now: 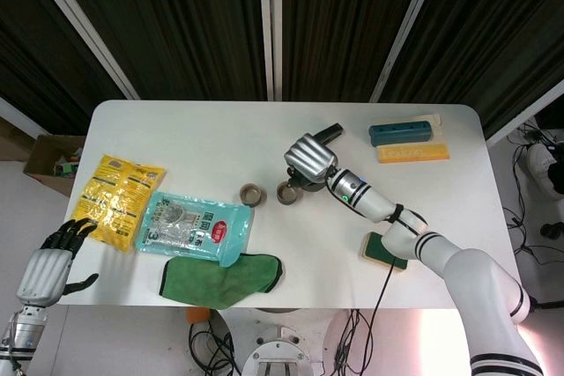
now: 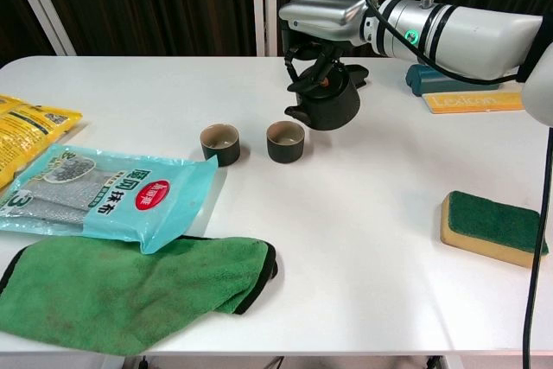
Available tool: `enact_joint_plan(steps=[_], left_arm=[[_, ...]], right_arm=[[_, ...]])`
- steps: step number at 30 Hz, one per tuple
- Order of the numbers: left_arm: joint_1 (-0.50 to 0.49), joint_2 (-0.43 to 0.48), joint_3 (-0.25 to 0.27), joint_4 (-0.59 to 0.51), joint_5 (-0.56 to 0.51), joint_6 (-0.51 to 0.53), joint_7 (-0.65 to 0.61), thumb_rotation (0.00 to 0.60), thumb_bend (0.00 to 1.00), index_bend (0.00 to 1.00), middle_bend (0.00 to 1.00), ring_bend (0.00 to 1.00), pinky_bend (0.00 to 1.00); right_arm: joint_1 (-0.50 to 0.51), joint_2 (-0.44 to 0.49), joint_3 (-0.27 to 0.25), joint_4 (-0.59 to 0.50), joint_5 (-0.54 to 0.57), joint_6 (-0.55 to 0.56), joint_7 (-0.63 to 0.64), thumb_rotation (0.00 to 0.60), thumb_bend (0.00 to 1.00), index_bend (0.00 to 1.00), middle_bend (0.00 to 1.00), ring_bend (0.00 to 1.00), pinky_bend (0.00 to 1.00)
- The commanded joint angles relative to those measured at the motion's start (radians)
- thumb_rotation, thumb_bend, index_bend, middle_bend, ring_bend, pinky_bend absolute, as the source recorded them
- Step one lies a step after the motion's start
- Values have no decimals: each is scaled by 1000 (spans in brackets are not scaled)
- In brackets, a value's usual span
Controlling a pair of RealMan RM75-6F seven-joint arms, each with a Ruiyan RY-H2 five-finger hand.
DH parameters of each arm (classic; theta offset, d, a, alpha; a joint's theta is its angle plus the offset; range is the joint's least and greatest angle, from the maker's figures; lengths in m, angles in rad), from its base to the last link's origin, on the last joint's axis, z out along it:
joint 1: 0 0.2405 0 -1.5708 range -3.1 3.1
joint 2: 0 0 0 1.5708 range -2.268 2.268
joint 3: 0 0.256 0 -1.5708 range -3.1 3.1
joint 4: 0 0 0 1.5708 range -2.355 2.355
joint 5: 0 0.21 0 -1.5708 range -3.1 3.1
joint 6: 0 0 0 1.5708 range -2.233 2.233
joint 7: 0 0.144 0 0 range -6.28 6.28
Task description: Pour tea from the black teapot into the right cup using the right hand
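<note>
The black teapot [image 2: 327, 99] is gripped by its body in the right hand [image 2: 324, 10], held tilted just above the table [image 2: 363, 239] — its spout is directed down toward the right cup [image 2: 285, 141]. The left hand [image 1: 51, 261] is seen off the table's edge — fingers spread, nothing held.

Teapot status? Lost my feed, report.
Right hand holds teapot, spout beside right cup. Left hand open, off table. Nothing in the way.
</note>
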Motion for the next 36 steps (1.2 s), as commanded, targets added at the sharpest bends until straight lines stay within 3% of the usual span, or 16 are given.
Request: enact_joint_plan(steps=[1, 36], left_arm=[[1, -1, 0, 5, 1, 3, -5, 600, 129, 173, 87, 73, 232], [4, -14, 1, 39, 4, 5, -42, 600, 129, 173, 87, 73, 233]], right_arm=[[5, 5, 1, -11, 1, -6, -19, 471, 223, 1000, 1000, 1000, 921], [30, 45, 11, -109, 30, -67, -169, 480, 222, 1000, 1000, 1000, 924]])
